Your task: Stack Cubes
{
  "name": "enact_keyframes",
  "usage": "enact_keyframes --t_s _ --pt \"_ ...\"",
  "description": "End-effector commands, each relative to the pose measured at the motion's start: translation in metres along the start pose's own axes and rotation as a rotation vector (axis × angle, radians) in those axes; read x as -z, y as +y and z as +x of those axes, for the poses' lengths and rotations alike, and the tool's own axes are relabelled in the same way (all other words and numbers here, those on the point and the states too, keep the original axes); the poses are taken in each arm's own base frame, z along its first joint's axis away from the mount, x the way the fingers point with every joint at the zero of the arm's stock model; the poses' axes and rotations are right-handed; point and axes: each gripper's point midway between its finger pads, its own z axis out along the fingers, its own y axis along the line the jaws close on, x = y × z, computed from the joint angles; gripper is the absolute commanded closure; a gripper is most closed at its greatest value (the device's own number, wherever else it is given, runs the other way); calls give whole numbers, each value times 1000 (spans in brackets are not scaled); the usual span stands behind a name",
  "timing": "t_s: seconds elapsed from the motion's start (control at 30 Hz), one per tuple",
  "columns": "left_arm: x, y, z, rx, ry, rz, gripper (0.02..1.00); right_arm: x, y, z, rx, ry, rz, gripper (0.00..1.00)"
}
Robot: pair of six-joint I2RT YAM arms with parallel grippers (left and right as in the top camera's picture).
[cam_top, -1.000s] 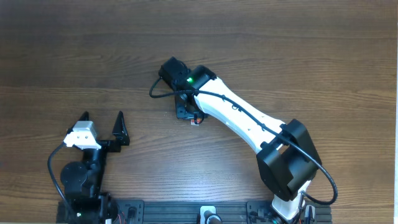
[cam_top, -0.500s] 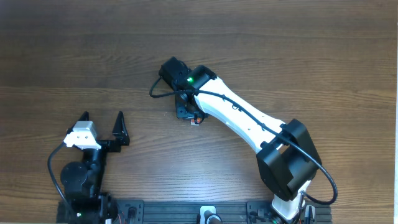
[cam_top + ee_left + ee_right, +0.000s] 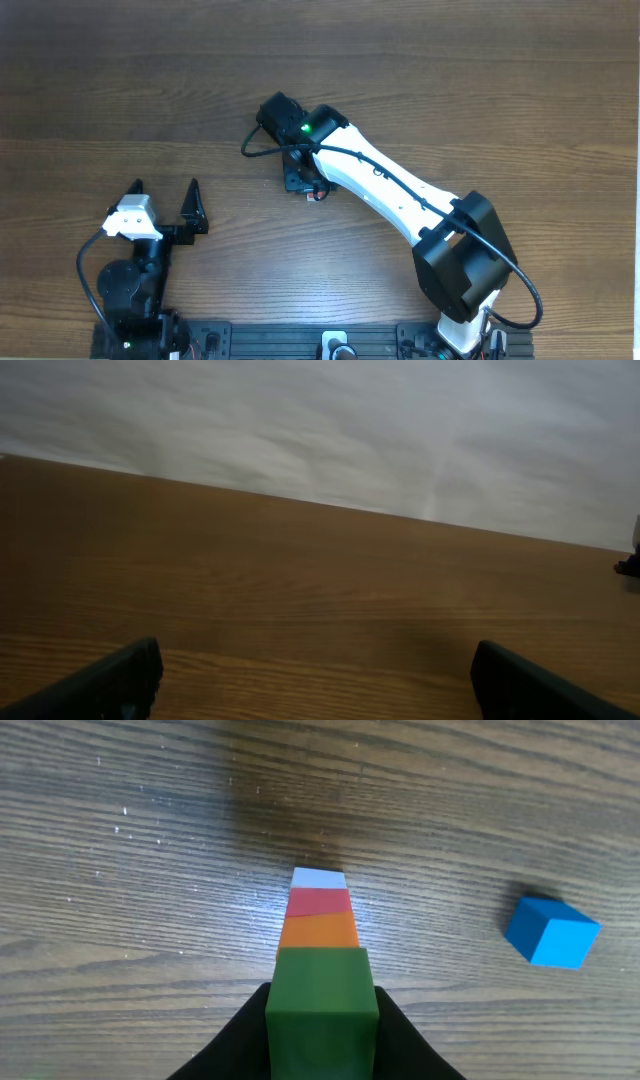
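A stack of cubes stands on the wooden table. A pale cube is at the bottom, then a red cube and an orange cube, with a green cube on top. My right gripper is shut on the green cube, its dark fingers pressed against both sides. In the top view the right gripper points down near the table's middle, and a bit of the red cube shows beside it. A loose blue cube lies on the table a short way from the stack. My left gripper stands open and holds nothing.
The left gripper is raised at the near left, facing bare wood and a pale wall. The right arm runs diagonally from its base at the bottom right to the stack.
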Motion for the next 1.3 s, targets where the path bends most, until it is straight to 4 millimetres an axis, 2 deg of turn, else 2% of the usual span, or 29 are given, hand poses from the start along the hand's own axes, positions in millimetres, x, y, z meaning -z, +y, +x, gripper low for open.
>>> enact_keyframes --t_s 0.03,0.17,0.3,0.47,0.5,0.53,0.6,0.77,0.87,0.97,1.07,1.17,1.3 --pt "0 -1 1 -15 -2 7 20 -4 -4 0 -16 12 7 676" --pt "0 -1 1 -14 -1 7 18 -4 -4 0 -16 11 7 577" --pt "0 -1 1 -14 -1 7 20 -4 -4 -1 -17 9 5 544" --pt "0 -1 1 -14 -1 7 20 -3 -2 -3 -17 -1 0 362" --pt "0 -1 1 -15 -2 7 20 -2 -2 -4 -18 -8 -2 264" --pt "0 -1 1 -15 -2 7 20 1 -2 -6 -19 -17 -7 185" --pt "0 -1 1 -14 -1 7 20 10 -1 -10 -9 -40 -23 112" --pt "0 -1 1 -15 -2 7 18 48 -8 -19 -11 -130 -52 9" --pt "0 -1 1 -14 -1 7 20 76 -25 -19 -38 -181 -51 9" --pt "0 -1 1 -14 -1 7 18 102 -52 -14 -77 -215 -26 9" --pt "0 -1 1 -15 -1 7 20 115 -81 -5 -126 -208 7 9" --pt "0 -1 1 -14 -1 7 20 110 -104 0 -162 -178 35 9" --pt "0 -1 1 -14 -1 7 20 80 -120 9 -180 -121 70 9"
